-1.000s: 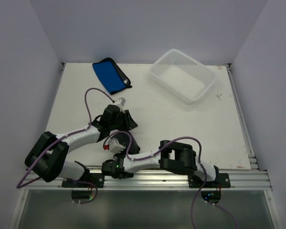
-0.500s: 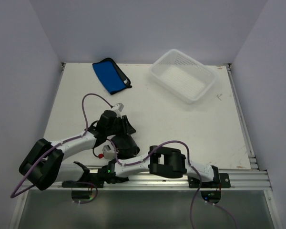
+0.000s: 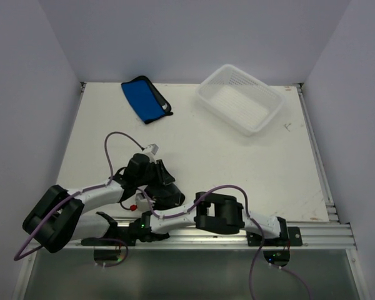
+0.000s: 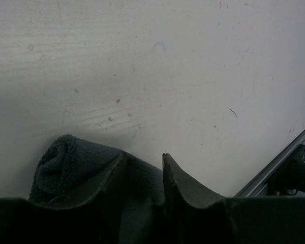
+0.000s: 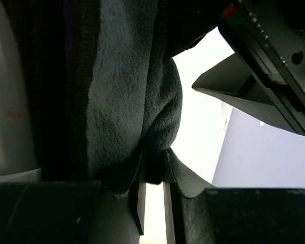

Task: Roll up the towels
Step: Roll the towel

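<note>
"Dark fleece fills the nearest part of both wrist views. How do we label it?"

"As the dark towel (image 4: pixel 66 165), bunched into a short roll on the table (image 3: pixel 237 162), close to the near rail (image 3: pixel 312 232). The right gripper (image 5: pixel 153 165) has its jaws pinched together on a fold of it. The left gripper (image 4: pixel 144 157) has its jaws partly apart with the roll's bulk between them — we read that as a grip."

"Which step do we mark?"

"Finishing the first roll, in our judgement. The next move calls for tightening it, setting it down so it does not spring open, then freeing both grippers without dragging the cloth."

"And room to move?"

"Little near us: the two arms crowd each other, and the rail is just beside them. Farther out, the white surface lies bare across the middle. At the far edge sit the blue towel (image 3: pixel 142 100) on the left, apparently flat and not yet rolled, and the white basket (image 3: pixel 272 103) on the right — well apart from the grippers."
</note>
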You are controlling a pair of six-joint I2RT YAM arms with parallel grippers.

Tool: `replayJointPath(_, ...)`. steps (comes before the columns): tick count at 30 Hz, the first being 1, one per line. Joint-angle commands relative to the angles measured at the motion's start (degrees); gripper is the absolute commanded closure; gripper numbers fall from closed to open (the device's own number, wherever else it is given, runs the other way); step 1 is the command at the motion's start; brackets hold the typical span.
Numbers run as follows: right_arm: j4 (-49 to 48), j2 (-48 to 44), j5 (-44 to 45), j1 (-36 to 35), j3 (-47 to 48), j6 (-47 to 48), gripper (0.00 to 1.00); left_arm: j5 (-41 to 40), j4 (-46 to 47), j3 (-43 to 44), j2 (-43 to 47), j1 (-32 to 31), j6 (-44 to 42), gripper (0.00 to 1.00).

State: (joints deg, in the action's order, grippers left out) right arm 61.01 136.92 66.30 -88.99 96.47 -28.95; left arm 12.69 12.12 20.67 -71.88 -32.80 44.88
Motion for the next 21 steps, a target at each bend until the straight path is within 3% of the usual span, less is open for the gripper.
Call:
replayJointPath(1, -1.07, -0.33, -3.90, -0.04, -0.57, -2.16, 0.96, -0.56, 1.94, -4.04, 0.77, -0.16, 1.61, 0.62)
replayJointPath(5, -2.39, -2.96, -3.11, -0.04, -3.12, -3.30, 0.86, -1.09, 4.13, -6.95, 0.86, -0.16, 3.45, 0.62)
replayJointPath(9, -5.81, -7.28, -3.11, -0.04, -6.99, -3.57, 0.56, -1.61, 5.98, -8.36, 0.25, -0.25, 4.42, 0.62)
replayJointPath(12, -7.84, -10.62, -4.33, 0.05, -9.10, -3.92, 0.44, -2.58, 5.72, -7.92, -0.63, -0.25, 3.98, 0.62)
replayJointPath(21, -20.57, -21.60, -11.98, -0.04, -18.76, -5.59, 0.39, -3.11, 6.77, -8.36, -1.16, -0.25, 4.33, 0.63)
